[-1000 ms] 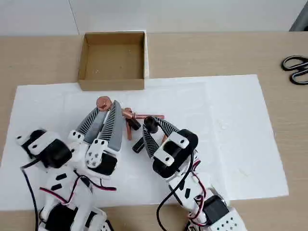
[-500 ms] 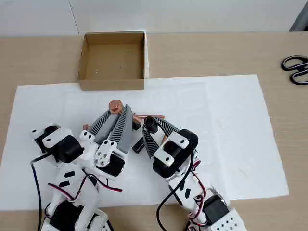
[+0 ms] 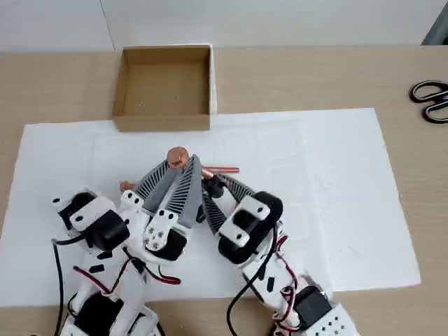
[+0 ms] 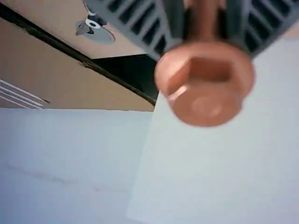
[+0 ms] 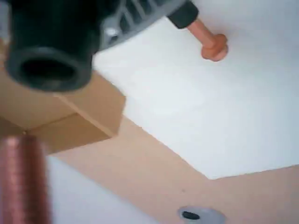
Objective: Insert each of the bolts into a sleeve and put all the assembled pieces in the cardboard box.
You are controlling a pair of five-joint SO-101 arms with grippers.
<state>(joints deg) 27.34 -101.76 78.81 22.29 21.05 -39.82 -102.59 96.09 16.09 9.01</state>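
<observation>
Since the frame a second back, my left arm has swung rightward over the paper [image 3: 336, 210]. It has brought its bolt [image 3: 177, 157] up beside the right gripper [image 3: 217, 190], which has edged slightly toward it.

Left gripper [image 3: 178, 168]: closed on the bolt's shank, with the hexagonal flanged head standing clear beyond the tips. In the left wrist view the ribbed fingers [image 4: 135, 18] flank the shank on both sides.

Right gripper: clamped on a black sleeve [image 3: 211, 186]. In the right wrist view the sleeve's open bore faces the camera.

The held bolt and the sleeve are just beside each other above the paper. I cannot tell whether they touch.

Second bolt [image 3: 222, 169]: lying flat on the paper, just beyond the sleeve.

Third bolt [image 3: 126, 186]: only its head shows beside the left arm, the rest being hidden beneath it.

In the right wrist view a bolt head lies on the paper with its shank running into a dark piece. I cannot tell which bolt this is.

Box [image 3: 120, 84]: open-topped, on the table [image 3: 315, 77], beyond the grippers and well apart from them. Its near wall meets the paper's far edge.

Scissors [image 3: 428, 100]: at the table's right edge, off the paper.
</observation>
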